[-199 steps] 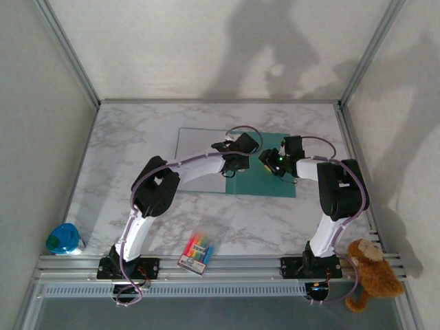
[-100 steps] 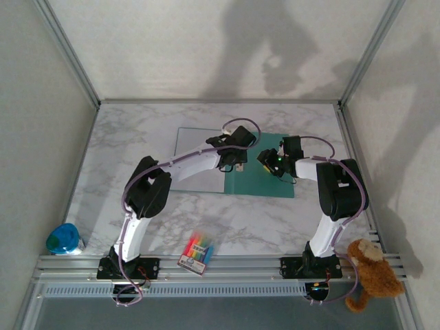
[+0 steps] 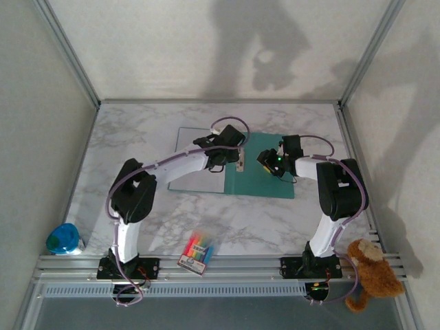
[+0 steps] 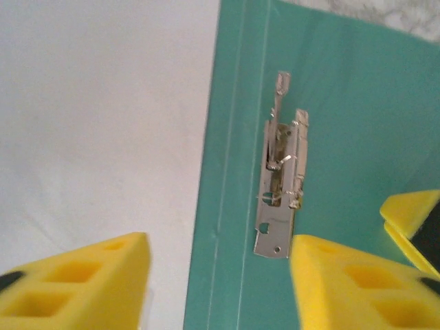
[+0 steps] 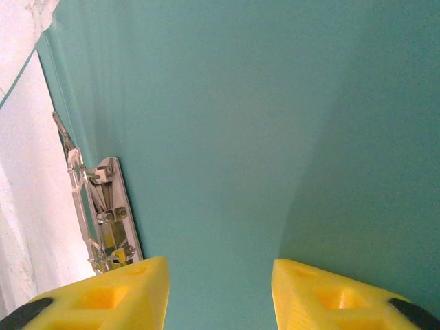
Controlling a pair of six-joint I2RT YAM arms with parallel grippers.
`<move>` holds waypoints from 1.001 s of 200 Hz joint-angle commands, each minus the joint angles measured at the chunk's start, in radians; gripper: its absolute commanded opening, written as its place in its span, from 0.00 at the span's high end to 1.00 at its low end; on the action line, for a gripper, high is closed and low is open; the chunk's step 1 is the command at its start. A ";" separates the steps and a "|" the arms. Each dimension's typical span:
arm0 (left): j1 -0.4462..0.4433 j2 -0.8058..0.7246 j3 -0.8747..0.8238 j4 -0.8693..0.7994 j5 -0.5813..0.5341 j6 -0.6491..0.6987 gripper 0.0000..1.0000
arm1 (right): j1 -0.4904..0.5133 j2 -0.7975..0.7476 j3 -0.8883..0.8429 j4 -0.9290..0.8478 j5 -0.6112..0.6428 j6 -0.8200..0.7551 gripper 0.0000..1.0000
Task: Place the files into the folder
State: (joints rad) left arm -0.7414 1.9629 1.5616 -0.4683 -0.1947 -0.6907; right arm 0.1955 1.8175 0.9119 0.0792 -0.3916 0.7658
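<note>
files: thin white paper sheets on the left cover of the open teal card folder, marble table | left fingers released, empty, over the metal spine clip | right fingers apart, empty, over the right cover | step: likely opening the metal clip | next: probably fetch the sheets for the clip
</note>
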 commanded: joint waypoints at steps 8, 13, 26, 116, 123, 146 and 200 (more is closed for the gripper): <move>0.056 -0.105 -0.094 0.062 -0.029 -0.018 0.29 | -0.026 0.003 -0.002 -0.092 0.036 -0.035 0.56; 0.067 -0.117 -0.109 0.066 -0.030 -0.019 0.27 | -0.029 0.002 -0.004 -0.091 0.036 -0.033 0.56; 0.098 -0.150 -0.151 0.079 -0.022 -0.020 0.22 | -0.038 0.002 -0.005 -0.091 0.033 -0.034 0.56; 0.394 -0.319 -0.584 0.461 0.337 -0.076 0.04 | -0.115 -0.012 0.008 -0.131 0.034 -0.083 0.56; 0.400 -0.315 -0.600 0.486 0.358 -0.079 0.04 | -0.115 -0.010 0.008 -0.128 0.029 -0.083 0.56; 0.413 -0.286 -0.624 0.540 0.390 -0.096 0.03 | -0.115 -0.003 0.014 -0.130 0.025 -0.082 0.56; 0.417 -0.225 -0.649 0.591 0.407 -0.135 0.05 | -0.116 -0.013 0.012 -0.130 0.031 -0.088 0.51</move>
State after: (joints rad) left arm -0.3321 1.7077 0.9436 0.0689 0.1875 -0.7925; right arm 0.0887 1.8080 0.9215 0.0170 -0.3981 0.6983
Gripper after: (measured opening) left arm 0.949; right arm 0.465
